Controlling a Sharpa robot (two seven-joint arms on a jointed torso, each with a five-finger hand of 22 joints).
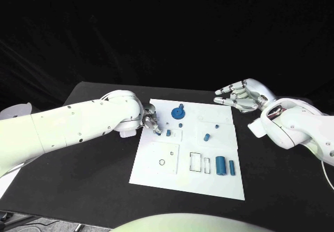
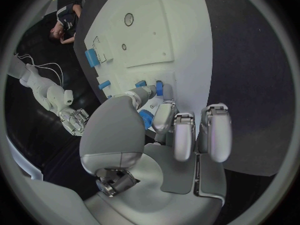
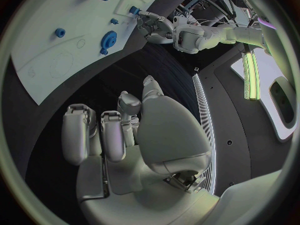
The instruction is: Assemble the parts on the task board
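Desk: a black desk (image 1: 83, 174) carried a white board (image 1: 174, 179) in its middle.
Left robot hand: the left robot hand (image 1: 151, 122) sat over the board's left edge, near its far end. In the left wrist view its fingers (image 2: 178, 135) were curled in beside the thumb, close to a small blue piece (image 2: 145, 119) just beneath them. Whether it gripped that piece, I cannot tell.
Right robot hand: the right robot hand (image 1: 239, 96) hung above the desk past the board's far right corner, apart from the board. Its fingers were loosely bent and spread, holding nothing.
Blue gear: a round blue gear (image 1: 179, 113) sat near the board's far edge, just right of the left robot hand.
Small pegs: a short blue peg (image 1: 168, 132) stood near the left robot hand; another blue peg (image 1: 206, 137) sat toward the middle right.
Cylinders: a thick blue cylinder (image 1: 220, 165) and a thinner blue bar (image 1: 231, 167) lay side by side near the board's near right part, beside two outlined slots (image 1: 196, 163).
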